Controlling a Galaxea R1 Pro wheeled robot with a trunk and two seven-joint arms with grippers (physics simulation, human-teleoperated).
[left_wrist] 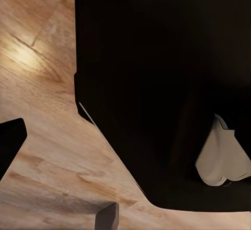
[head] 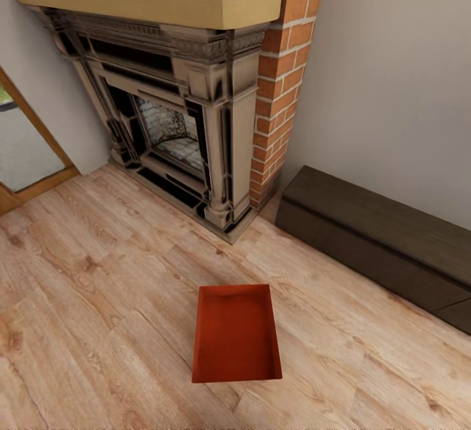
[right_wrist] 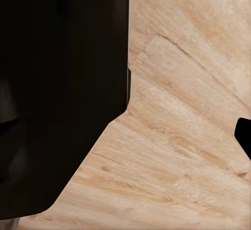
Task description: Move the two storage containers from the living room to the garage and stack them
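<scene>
From my head camera, reading left to right: a wood-framed glass door (head: 26, 149) sits at the far left, then a dark carved fireplace (head: 173, 123) under a pale wooden mantel (head: 150, 4), backed by a red brick chimney (head: 288, 57), and at the right a long dark low bench (head: 379, 237) against the white wall. On the light wood plank floor (head: 85, 299) in front of the fireplace, lower centre of my view, one orange-red storage container (head: 235, 335) stands upright and open-topped (nothing inside it), apart from the hearth and the bench. My left wrist camera looks down on planks beside my own black body, with two dark finger tips (left_wrist: 10, 141) at the edge; my right wrist camera shows planks and one dark tip (right_wrist: 244, 135). I cannot tell how wide either set of fingers stands.
</scene>
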